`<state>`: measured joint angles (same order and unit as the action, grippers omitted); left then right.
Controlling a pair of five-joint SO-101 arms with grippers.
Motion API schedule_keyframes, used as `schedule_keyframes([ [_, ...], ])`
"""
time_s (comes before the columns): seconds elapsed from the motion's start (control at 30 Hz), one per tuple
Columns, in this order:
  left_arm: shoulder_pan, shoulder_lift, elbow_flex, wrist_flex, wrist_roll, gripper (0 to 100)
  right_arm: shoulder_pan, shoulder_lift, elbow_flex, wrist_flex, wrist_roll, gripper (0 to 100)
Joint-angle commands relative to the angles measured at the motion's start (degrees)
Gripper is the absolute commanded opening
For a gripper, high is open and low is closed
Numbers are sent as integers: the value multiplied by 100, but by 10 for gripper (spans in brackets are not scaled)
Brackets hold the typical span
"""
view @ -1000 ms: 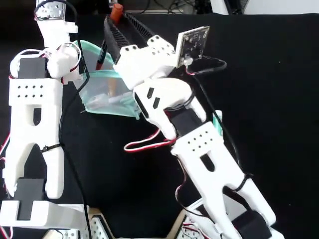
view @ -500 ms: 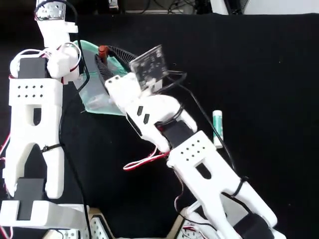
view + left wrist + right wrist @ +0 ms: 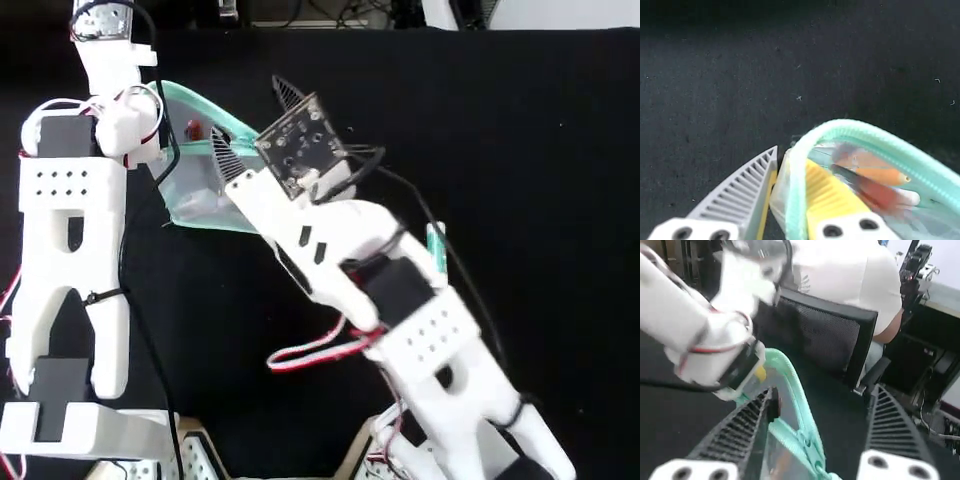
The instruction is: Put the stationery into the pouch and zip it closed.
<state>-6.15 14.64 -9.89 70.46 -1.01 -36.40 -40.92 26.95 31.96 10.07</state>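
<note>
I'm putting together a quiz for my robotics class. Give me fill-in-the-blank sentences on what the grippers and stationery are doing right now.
1. The left gripper is ____ on the rim of the pouch.
2. The right gripper has its jaws ____ by the pouch's mouth.
3. The green-and-white stick lies on the table, ____ the pouch.
4. The red pen lies ____ the pouch.

Missing words: shut; open; outside; inside.

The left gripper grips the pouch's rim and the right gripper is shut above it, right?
No. The right gripper is open, its fingers wide apart above the pouch; the right wrist view shows it. The left gripper does grip the pouch's rim.
</note>
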Motion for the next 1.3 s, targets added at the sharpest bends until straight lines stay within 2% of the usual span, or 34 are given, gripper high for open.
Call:
schedule_keyframes([
  [0.0, -31, 888, 1235, -44, -79, 30, 0, -330, -892, 369, 62, 249],
  [0.17, -31, 888, 1235, -44, -79, 30, 765, -505, -1077, 404, 62, 140],
  [0.3, -31, 888, 1235, -44, -79, 30, 1934, -541, -541, 923, 79, 9],
  [0.4, -31, 888, 1235, -44, -79, 30, 2875, -497, 40, 1600, 70, 82],
  [0.57, -31, 888, 1235, -44, -79, 30, 3560, -462, 1393, 2084, 105, 238],
  [0.7, -31, 888, 1235, -44, -79, 30, 4079, 31, 1842, 2084, 97, 211],
  [0.87, -31, 888, 1235, -44, -79, 30, 4659, 1473, 1648, 2127, 70, 191],
  [1.0, -31, 888, 1235, -44, -79, 30, 5020, 2888, 998, 2497, 70, 191],
  [1.13, -31, 888, 1235, -44, -79, 30, 5020, 4303, -4, 3191, 62, 191],
  [1.27, -31, 888, 1235, -44, -79, 30, 5073, 5341, -857, 3349, 62, 191],
])
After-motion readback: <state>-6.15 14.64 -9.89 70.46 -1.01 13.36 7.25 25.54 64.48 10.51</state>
